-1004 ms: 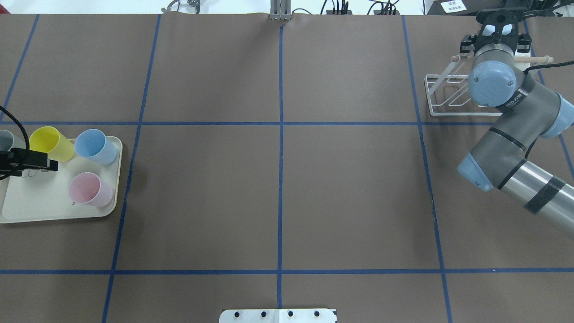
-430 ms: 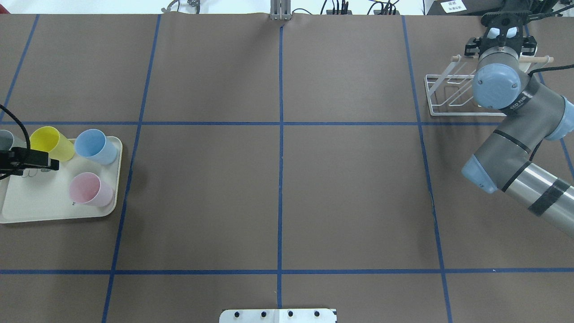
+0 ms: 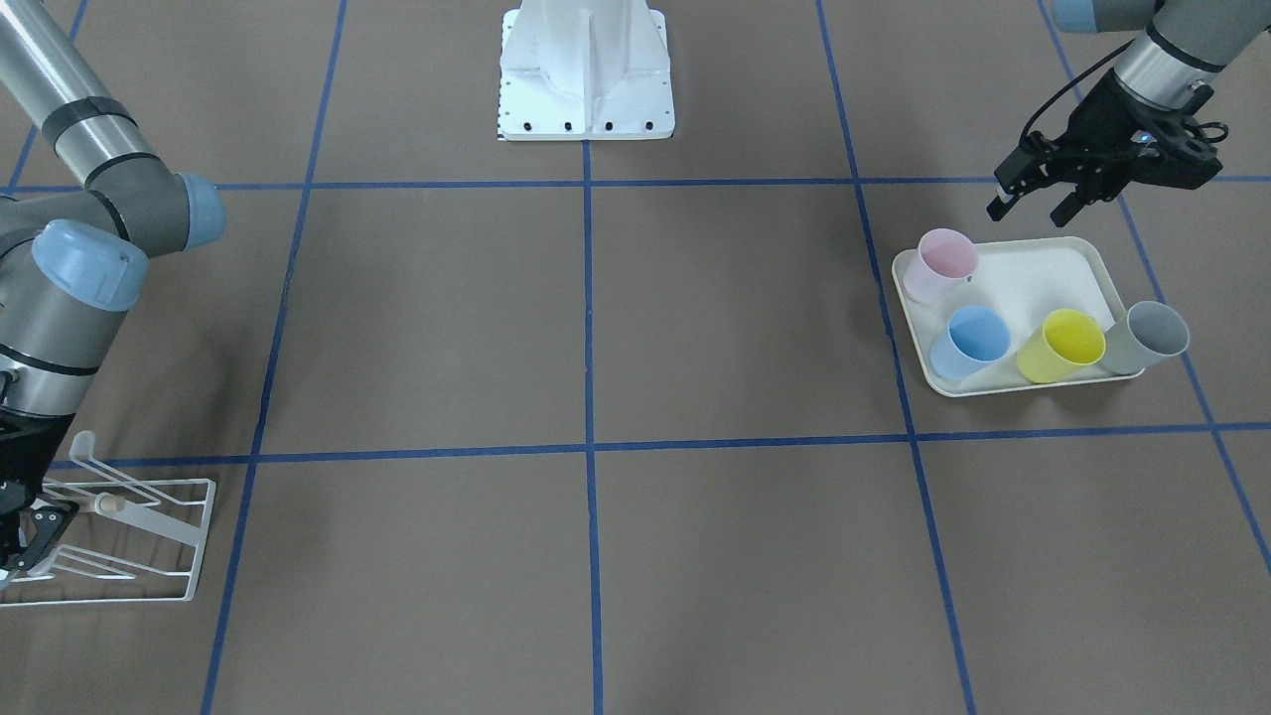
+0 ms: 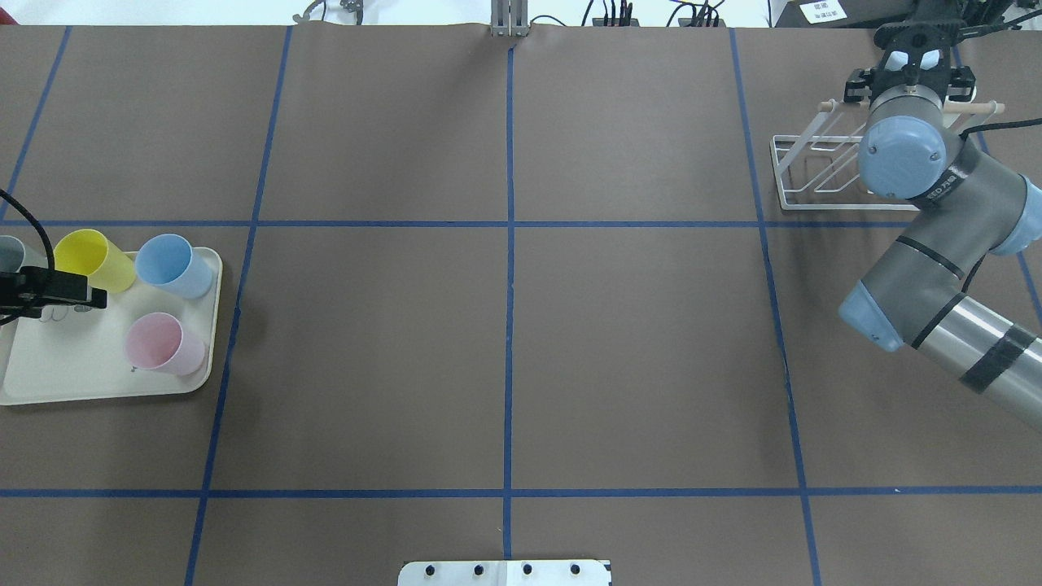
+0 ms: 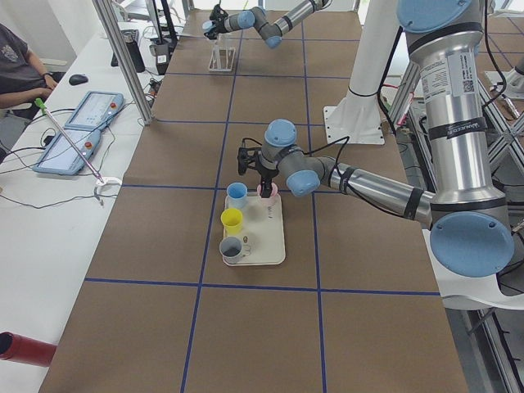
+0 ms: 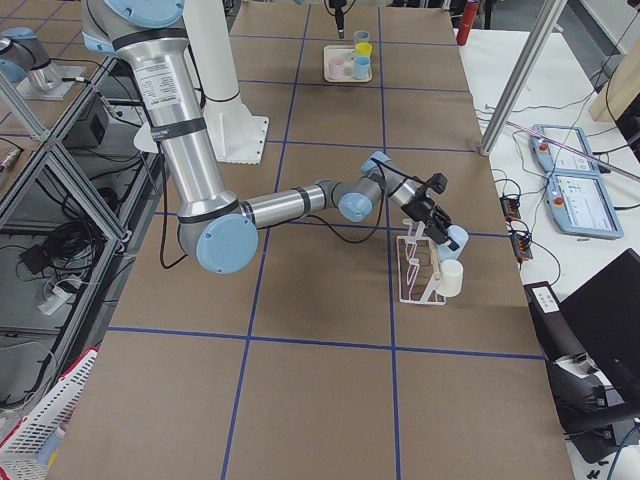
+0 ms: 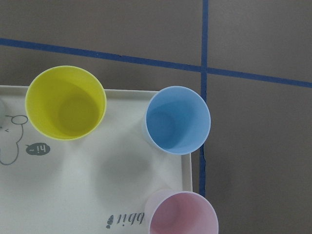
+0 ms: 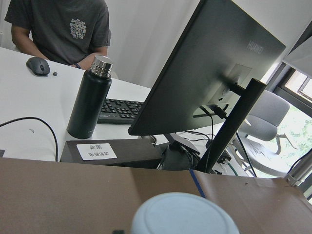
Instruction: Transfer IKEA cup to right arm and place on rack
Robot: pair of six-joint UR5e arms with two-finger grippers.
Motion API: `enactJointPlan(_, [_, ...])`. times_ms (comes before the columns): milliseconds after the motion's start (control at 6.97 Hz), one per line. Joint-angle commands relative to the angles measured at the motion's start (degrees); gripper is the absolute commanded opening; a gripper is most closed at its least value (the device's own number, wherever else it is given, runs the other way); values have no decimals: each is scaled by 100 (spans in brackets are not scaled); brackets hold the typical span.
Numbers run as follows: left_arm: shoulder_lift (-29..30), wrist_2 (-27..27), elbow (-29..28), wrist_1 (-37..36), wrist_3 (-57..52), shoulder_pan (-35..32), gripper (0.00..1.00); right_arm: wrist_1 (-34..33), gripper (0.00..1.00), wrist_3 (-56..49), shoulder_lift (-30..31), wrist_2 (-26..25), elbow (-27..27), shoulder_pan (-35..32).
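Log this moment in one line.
left claw: open, empty, above tray | right claw: shut on pale blue cup, at rack | tray holds: pink cup, blue cup, yellow cup, grey cup

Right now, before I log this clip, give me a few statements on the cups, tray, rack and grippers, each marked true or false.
1. The tray holds four cups. True.
2. The left gripper is shut on the yellow cup. False: it hovers open above the tray, holding nothing.
3. The right gripper is at the rack with a light-blue cup between its fingers. True.
4. The pink cup lies tipped on its side. False: it stands upright on the tray, mouth up.
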State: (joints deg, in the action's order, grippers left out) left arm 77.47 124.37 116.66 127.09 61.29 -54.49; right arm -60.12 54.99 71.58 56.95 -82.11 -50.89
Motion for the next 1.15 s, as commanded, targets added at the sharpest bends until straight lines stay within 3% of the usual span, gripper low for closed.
enactJointPlan(0, [-4, 0, -11, 0, 6, -1, 100, 0, 100, 3, -30, 0, -7, 0])
enactJointPlan(717, [14, 0, -11, 0, 6, -1, 100, 9, 100, -58, -39, 0, -199, -368])
enactJointPlan(1004, [5, 0, 15, 0, 6, -18, 100, 0, 100, -50, -65, 9, -689, -640])
